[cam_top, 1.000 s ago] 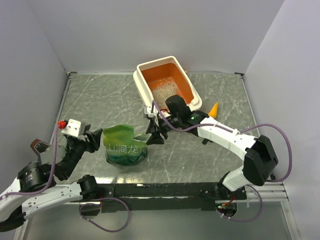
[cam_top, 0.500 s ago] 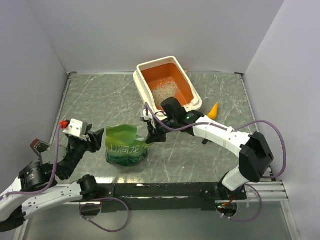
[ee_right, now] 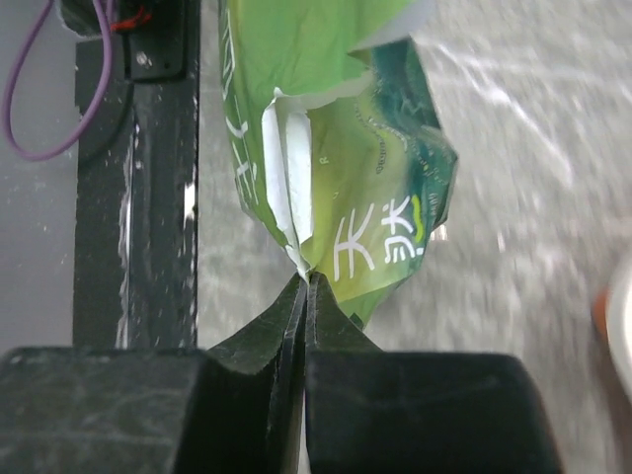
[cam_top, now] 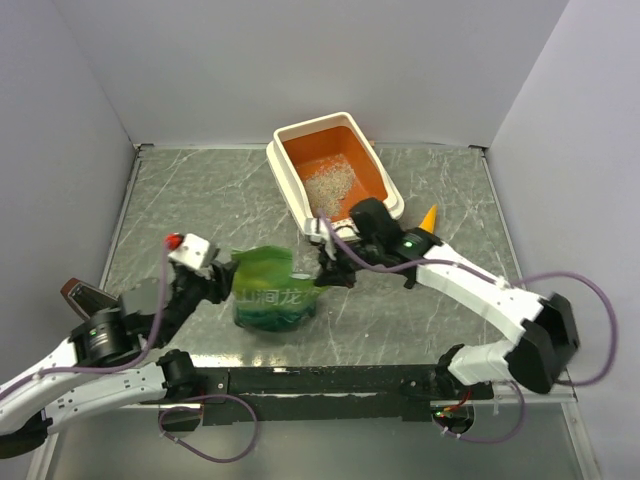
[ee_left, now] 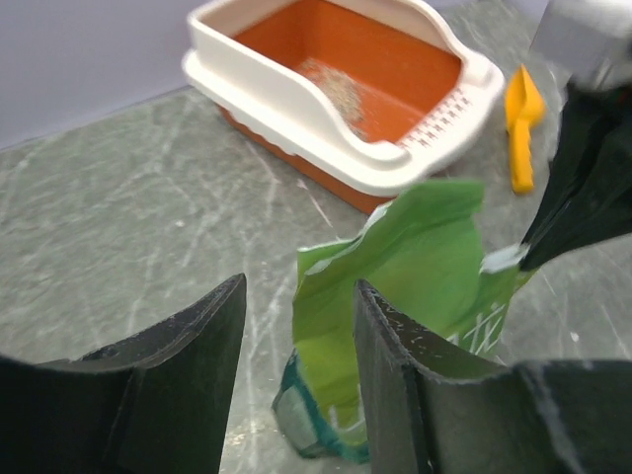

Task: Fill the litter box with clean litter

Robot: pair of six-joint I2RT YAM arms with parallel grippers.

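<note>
Upper centre of the overhead view, the litter box (cam_top: 287, 180) sits on the marbled table (cam_top: 200, 200), with only a thin patch of clean litter (cam_top: 328, 183) on its orange floor. Loose granules like these cannot be pinched; I judge they must be poured or scooped. Below and left of the box, near but not touching, lies the green bag (cam_top: 272, 295). It is soft, crinkly film, probably slippery and bottom-heavy, and best taken at its torn top edge on both sides. White Chinese characters cross its front, seemingly 山涧龙; more white characters show on the back. The right gripper (ee_right: 304, 281) is clamped tight on the bag's right top corner. The left gripper (ee_left: 298, 286) has its jaws parted at the left edge, grasping nothing. An orange-yellow scoop (cam_top: 428, 217) lies right of the box.
</note>
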